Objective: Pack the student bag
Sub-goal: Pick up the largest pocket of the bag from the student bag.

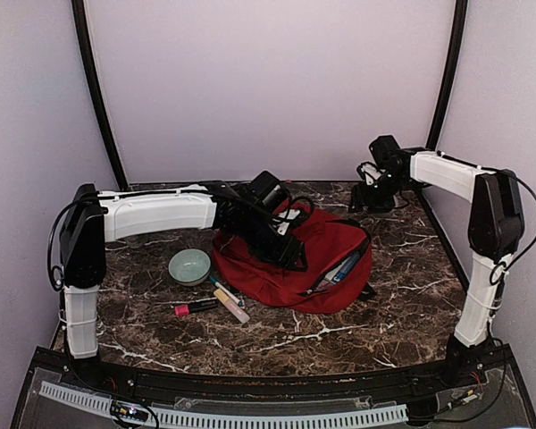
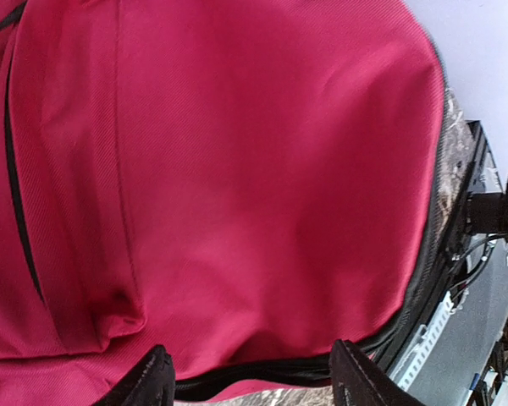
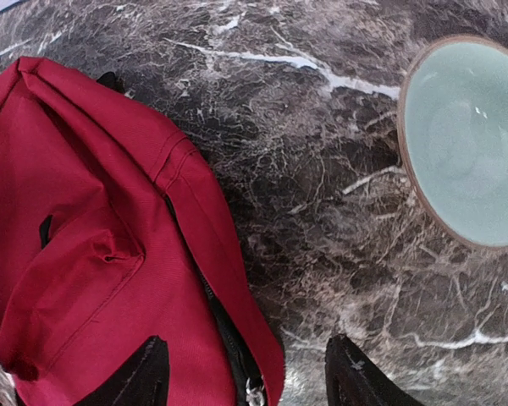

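Observation:
The student bag [image 1: 332, 239] lies flat on the marble table, dark red, its zip mouth towards the front right with a blue item [image 1: 345, 265] poking out. My left gripper [image 1: 290, 254] hangs low over the bag's left half. In the left wrist view its jaws [image 2: 252, 377] stand open, with red fabric [image 2: 237, 169] and a black zip line beyond them. My right gripper [image 1: 369, 198] is at the back right, off the bag. It [image 3: 250, 377] is open too, above the bag's zippered edge [image 3: 85, 237] and bare table.
A pale green bowl [image 1: 189, 265] [image 3: 470, 139] stands left of the bag. In front of it lie a red-and-black marker [image 1: 196, 307], a yellow highlighter [image 1: 231, 306] and a teal pen [image 1: 221, 286]. Black frame posts rise at both back corners.

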You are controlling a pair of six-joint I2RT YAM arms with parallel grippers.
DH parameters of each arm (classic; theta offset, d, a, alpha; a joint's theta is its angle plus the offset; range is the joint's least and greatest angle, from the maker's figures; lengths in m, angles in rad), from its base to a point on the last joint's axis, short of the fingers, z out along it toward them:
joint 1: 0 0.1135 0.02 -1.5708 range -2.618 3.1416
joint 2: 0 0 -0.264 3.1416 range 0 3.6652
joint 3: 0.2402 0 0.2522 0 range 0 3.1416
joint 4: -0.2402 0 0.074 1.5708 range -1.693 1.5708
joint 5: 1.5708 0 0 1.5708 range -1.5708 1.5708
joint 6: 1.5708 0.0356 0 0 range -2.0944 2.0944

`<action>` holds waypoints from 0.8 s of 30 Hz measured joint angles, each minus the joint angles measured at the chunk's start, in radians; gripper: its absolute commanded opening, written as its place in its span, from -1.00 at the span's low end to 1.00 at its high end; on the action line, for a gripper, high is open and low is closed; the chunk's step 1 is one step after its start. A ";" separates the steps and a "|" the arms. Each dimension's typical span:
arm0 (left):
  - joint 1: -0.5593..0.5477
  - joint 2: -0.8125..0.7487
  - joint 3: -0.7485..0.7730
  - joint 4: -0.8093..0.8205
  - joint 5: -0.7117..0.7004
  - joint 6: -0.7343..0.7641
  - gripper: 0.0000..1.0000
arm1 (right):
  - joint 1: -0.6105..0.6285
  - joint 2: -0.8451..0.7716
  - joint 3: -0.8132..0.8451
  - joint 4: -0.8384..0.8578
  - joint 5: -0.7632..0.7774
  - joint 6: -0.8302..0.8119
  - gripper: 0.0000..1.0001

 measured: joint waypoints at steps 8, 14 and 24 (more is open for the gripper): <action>-0.001 -0.016 -0.029 -0.035 -0.079 -0.002 0.30 | 0.007 0.104 0.093 -0.049 0.031 -0.073 -0.09; 0.002 -0.024 -0.021 -0.042 -0.116 -0.004 0.30 | 0.034 0.121 0.094 -0.064 0.026 -0.086 -0.10; 0.051 -0.023 0.060 -0.053 -0.126 0.000 0.30 | 0.070 0.146 0.124 -0.066 0.034 -0.103 -0.37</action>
